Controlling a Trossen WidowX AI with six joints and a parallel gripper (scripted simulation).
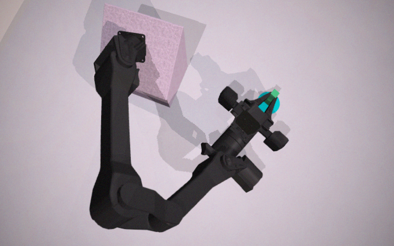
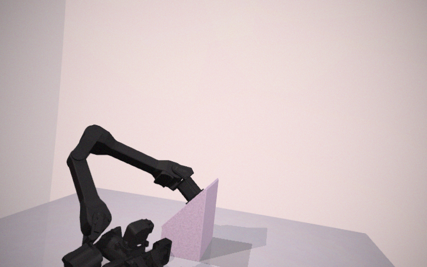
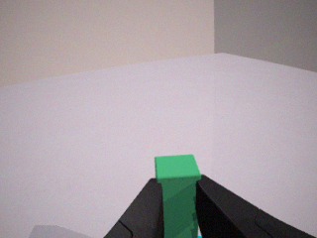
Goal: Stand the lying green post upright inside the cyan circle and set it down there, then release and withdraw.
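Observation:
The green post (image 1: 275, 93) (image 3: 177, 168) stands about upright between the fingers, its flat top face showing just above the fingertips. My gripper (image 1: 273, 96) (image 3: 176, 185) is shut on it, with one finger on each side. In the top view the post's lower part overlaps the cyan circle (image 1: 263, 106), which lies flat on the table partly behind the fingers. A sliver of cyan shows at the bottom edge of the wrist view. The post's foot is hidden, and I cannot tell whether it touches the table. In the exterior view the post, circle and fingertips are out of frame.
A pink wedge-shaped block (image 1: 159, 34) (image 2: 185, 232) bears the arm's base, to the upper left of the circle in the top view. The arm bends around the lower left. Shadows of the arm fall on the table between the block and the circle.

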